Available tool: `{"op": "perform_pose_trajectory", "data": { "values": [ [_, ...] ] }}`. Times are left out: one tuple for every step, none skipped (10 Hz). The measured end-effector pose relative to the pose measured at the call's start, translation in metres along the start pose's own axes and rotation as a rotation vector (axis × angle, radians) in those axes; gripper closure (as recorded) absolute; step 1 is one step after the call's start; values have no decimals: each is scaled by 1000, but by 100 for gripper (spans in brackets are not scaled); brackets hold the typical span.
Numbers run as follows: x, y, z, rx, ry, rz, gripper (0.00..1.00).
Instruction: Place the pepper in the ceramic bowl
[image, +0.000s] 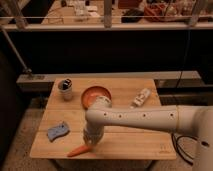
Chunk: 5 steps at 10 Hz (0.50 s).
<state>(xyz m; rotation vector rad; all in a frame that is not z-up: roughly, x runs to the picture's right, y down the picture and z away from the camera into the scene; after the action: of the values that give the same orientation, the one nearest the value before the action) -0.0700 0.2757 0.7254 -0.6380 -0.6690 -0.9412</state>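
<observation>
The pepper (79, 150), slim and orange-red, lies on the wooden table (135, 142) near its front edge, left of centre. My gripper (89, 143) points down at the pepper's right end, at the end of the white arm that reaches in from the right. The ceramic bowl (94, 94), round and orange-terracotta, stands at the back middle of the table, partly hidden behind the arm.
A blue wavy sponge (58, 131) lies at the front left. A small grey-white cup (65, 89) with dark contents stands at the back left. A pale bottle-like object (141, 97) lies at the back right. A dark railing and cluttered shelves run behind the table.
</observation>
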Motion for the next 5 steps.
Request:
{"op": "perform_pose_trajectory", "data": {
  "values": [
    [7,2,-4,4,3,1,49],
    [15,3,-6,0,5,0,56],
    [18,0,-8,3,5,-8,57],
    [16,0,-6,-1,1,-14,53],
    [10,0,-4,-2,-2,-21,52]
  ]
}}
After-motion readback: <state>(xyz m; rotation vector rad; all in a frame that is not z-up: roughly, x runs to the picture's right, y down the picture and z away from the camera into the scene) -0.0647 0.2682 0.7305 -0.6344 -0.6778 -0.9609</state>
